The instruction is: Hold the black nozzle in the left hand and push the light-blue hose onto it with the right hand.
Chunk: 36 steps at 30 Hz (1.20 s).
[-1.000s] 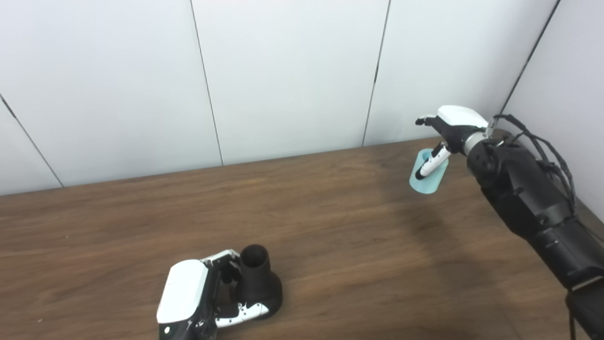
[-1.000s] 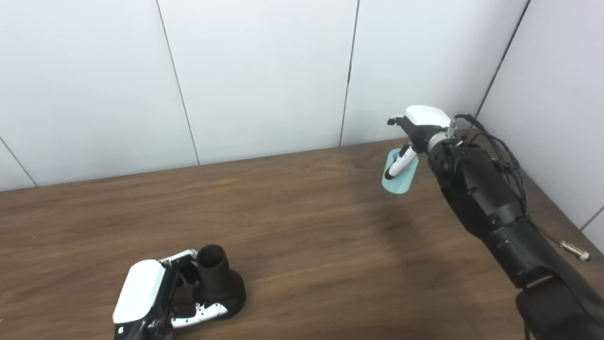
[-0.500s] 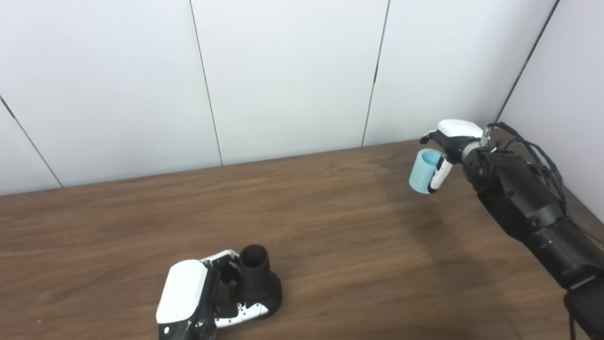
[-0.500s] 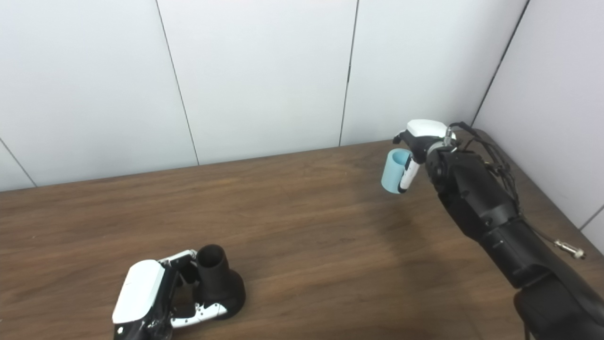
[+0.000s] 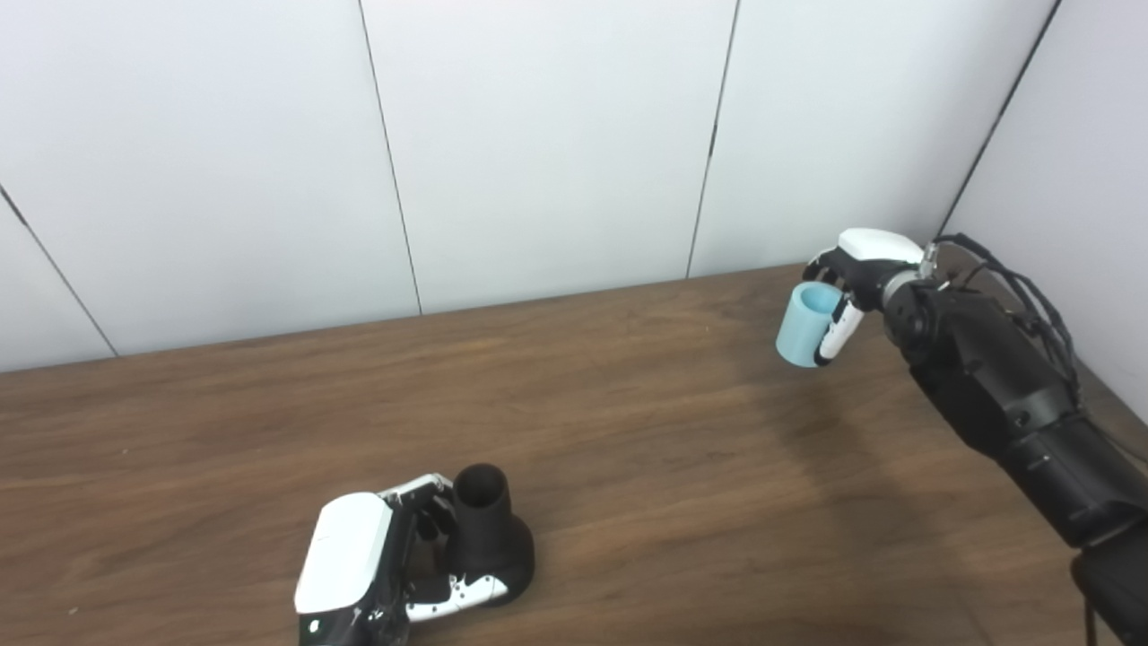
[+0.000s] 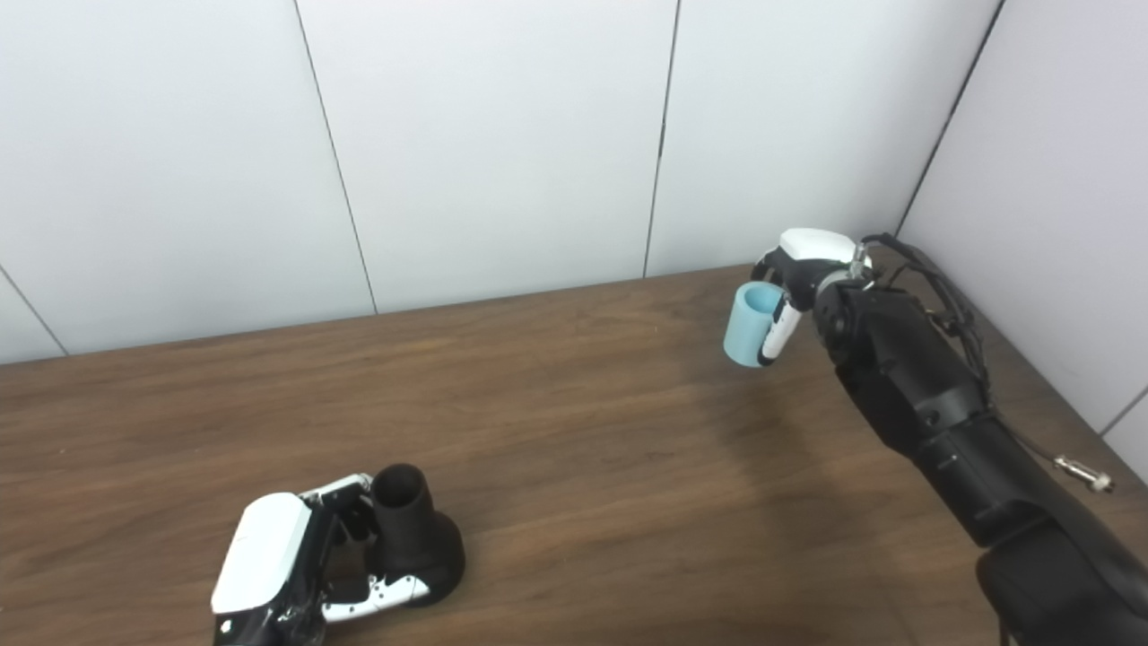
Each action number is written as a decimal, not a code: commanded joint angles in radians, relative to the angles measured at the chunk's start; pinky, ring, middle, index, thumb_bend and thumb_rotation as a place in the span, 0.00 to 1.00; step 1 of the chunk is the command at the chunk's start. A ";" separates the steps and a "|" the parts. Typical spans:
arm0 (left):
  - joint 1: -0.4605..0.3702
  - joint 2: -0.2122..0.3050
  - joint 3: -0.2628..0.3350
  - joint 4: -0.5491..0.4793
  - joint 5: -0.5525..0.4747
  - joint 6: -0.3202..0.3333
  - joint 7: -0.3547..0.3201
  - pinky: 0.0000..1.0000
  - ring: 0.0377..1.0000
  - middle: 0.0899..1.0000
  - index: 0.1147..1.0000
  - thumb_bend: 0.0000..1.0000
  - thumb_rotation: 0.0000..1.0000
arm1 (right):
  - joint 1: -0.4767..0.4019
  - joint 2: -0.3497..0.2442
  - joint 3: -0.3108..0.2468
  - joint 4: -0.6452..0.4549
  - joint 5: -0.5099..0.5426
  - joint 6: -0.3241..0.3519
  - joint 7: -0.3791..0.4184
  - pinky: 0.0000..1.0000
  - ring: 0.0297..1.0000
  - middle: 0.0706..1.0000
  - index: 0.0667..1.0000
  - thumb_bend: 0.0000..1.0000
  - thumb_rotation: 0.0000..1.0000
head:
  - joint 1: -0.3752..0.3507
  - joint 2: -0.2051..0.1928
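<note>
Your black nozzle (image 5: 484,538) stands upright near the front edge of the wooden table (image 5: 628,449), wide base down and open neck pointing up, which is the end the hose has to slide over. The left hand (image 5: 377,565) is wrapped around it from the left side, fingers closed about the base and lower neck, so it reads as a steadying grip that leaves the mouth free.

The light-blue hose (image 5: 801,325) (really a short, stubby tube) is well apart from the nozzle, over at the far right of the table near the wall corner. Your right hand (image 5: 847,287) is closing on it, thumb across the front and the other fingers behind, with an open end facing up and slightly toward the camera. Its lower end still rests on the wood.

Judging by the gap, you have only the left grip and the joining is not begun; the hose needs turning so an open end faces down onto the nozzle neck
</note>
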 commanded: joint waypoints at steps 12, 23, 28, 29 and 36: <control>-0.004 0.019 -0.004 0.016 0.020 0.009 -0.028 0.39 0.41 0.41 0.46 0.50 0.00 | -0.054 -0.024 0.006 0.010 -0.010 -0.011 -0.055 0.48 0.56 0.61 0.73 0.82 0.06 | 0.001 0.005; -0.002 0.027 -0.006 0.027 0.023 -0.001 -0.018 0.40 0.43 0.40 0.45 0.50 0.00 | -0.049 -0.023 0.003 0.016 -0.003 -0.042 -0.082 0.55 0.60 0.62 0.70 0.83 0.07 | 0.004 0.013; -0.004 0.030 -0.006 0.035 0.023 -0.003 -0.017 0.39 0.42 0.40 0.46 0.50 0.00 | -0.050 -0.022 -0.003 0.002 0.006 -0.028 -0.064 0.56 0.62 0.66 0.71 0.83 0.07 | 0.002 0.014; -0.004 0.030 -0.006 0.035 0.024 -0.003 -0.017 0.39 0.42 0.40 0.46 0.50 0.00 | -0.050 -0.022 -0.004 0.001 0.008 -0.027 -0.063 0.58 0.65 0.67 0.71 0.84 0.07 | 0.002 0.014; -0.007 0.030 -0.004 0.033 0.019 0.002 -0.025 0.40 0.43 0.40 0.46 0.50 0.00 | -0.052 -0.027 0.000 -0.022 0.014 -0.015 -0.041 0.63 0.66 0.67 0.71 0.86 0.08 | 0.001 0.016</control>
